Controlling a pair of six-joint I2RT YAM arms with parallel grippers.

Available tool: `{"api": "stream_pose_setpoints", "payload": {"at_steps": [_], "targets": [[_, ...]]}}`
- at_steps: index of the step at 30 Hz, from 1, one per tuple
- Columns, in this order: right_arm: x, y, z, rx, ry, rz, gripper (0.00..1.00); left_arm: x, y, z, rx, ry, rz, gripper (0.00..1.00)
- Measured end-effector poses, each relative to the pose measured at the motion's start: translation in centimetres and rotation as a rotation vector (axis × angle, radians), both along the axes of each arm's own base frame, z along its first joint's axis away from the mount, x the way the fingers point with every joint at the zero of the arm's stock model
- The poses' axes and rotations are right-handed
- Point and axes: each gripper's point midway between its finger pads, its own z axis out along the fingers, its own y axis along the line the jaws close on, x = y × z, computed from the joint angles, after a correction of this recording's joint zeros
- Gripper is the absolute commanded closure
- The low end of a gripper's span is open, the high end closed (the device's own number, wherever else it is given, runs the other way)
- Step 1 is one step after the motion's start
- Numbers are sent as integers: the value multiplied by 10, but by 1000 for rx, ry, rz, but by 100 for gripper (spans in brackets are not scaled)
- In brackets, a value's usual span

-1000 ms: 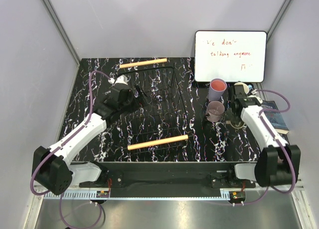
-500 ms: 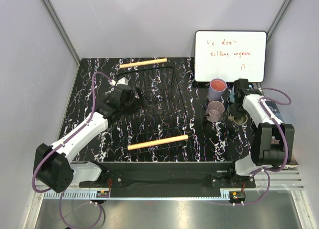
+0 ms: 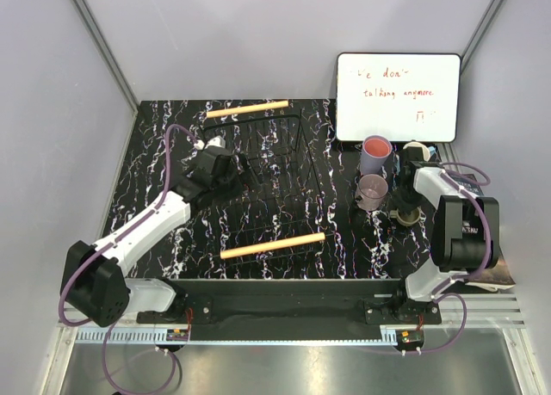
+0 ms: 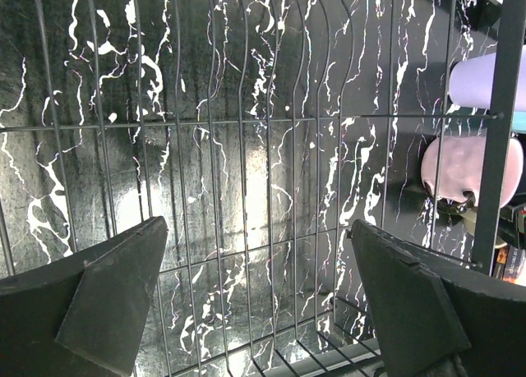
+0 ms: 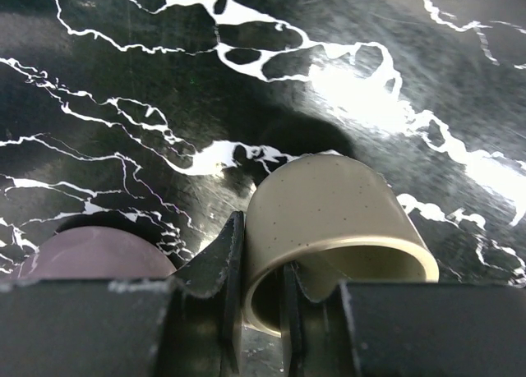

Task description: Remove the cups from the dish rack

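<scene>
The black wire dish rack [image 3: 280, 184] lies mid-table with a wooden bar at each end, and no cup shows in it. My left gripper [image 3: 247, 167] hangs open and empty over its left part, with the grid [image 4: 246, 147] below the jaws [image 4: 259, 295]. The lavender cup [image 3: 376, 154] and mauve cup [image 3: 372, 191] stand right of the rack; both also show in the left wrist view, lavender [image 4: 485, 81] and mauve [image 4: 460, 167]. My right gripper [image 3: 405, 204] is shut on the olive-grey mug [image 5: 337, 204], one finger inside its wall, low over the table beside the mauve cup [image 5: 90, 254]. The coral and light blue cups do not show clearly.
A whiteboard [image 3: 398, 96] with red writing leans at the back right, just behind the lavender cup. The rack's upright dividers [image 3: 297, 141] rise near its far end. The right arm is folded up close to the table's right edge.
The right gripper has come down onto the olive-grey mug, beside the mauve cup, and closed on it. The left gripper has shifted slightly right over the rack.
</scene>
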Motion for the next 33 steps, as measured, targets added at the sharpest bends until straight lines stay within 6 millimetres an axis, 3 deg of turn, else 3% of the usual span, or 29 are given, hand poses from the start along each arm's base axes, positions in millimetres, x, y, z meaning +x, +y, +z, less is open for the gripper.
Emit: {"api": "stream_pose_setpoints", "payload": {"at_steps": [6, 11, 17, 25, 33], "targets": [[5, 1, -8, 13, 12, 22, 99, 0, 0, -1, 2, 4, 0, 1], [5, 1, -8, 15, 32, 40, 85, 0, -1, -6, 10, 17, -1, 1], [7, 1, -7, 14, 23, 50, 74, 1, -1, -13, 19, 32, -3, 1], [15, 0, 20, 0, -80, 64, 62, -3, -8, -11, 21, 27, -24, 1], [17, -1, 30, -9, -106, 79, 61, -6, -11, -9, 28, 29, -33, 1]]}}
